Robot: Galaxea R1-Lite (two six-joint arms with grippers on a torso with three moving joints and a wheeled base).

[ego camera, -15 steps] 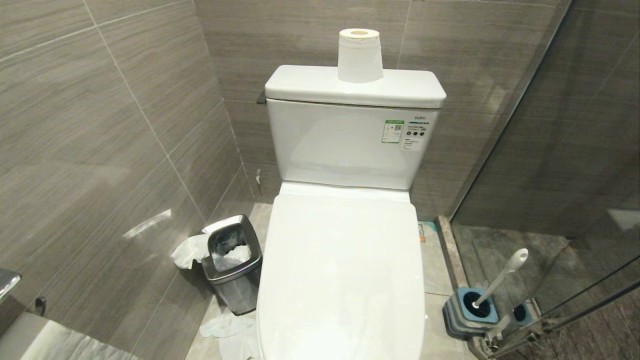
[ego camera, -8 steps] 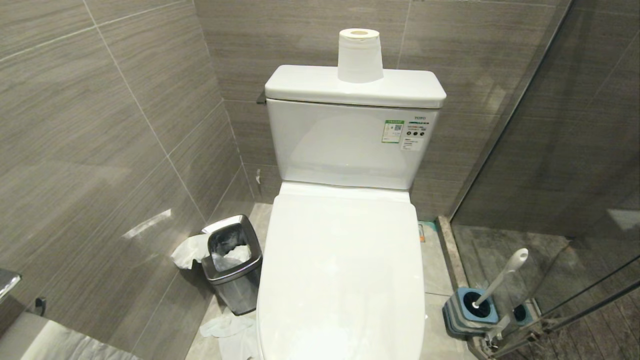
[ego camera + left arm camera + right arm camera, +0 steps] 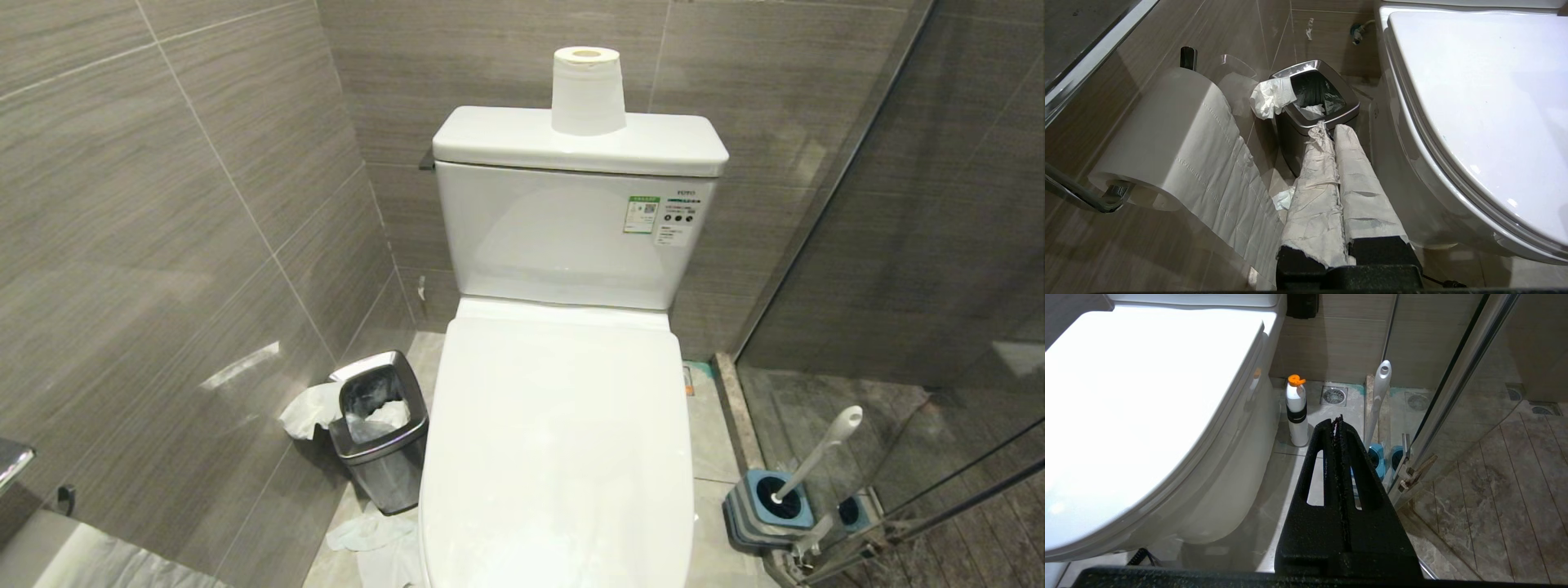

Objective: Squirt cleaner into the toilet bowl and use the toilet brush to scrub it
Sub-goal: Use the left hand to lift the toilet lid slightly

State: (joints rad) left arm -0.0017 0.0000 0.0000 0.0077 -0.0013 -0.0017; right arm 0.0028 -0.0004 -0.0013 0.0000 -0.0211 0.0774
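The toilet bowl (image 3: 555,441) stands in the middle with its white lid down, so the basin is hidden. The cleaner stands on the floor by the toilet's base. The toilet brush (image 3: 819,454) leans in its blue-and-grey holder (image 3: 755,514) on the floor to the toilet's right, bristle head hidden inside. Neither gripper appears in the head view. My right gripper (image 3: 1338,419) is shut and empty, low beside the toilet, pointing toward the toilet brush (image 3: 1381,390). My left gripper (image 3: 1329,130), its fingers wrapped in pale paper, is shut and empty on the toilet's other side.
A white bottle with an orange cap (image 3: 1296,416) stands on the floor by the toilet's base. A glass shower door (image 3: 1453,388) hems in the brush. A steel waste bin (image 3: 380,425) with tissues sits left. Paper rolls sit on the tank (image 3: 588,90) and the wall holder (image 3: 1167,139).
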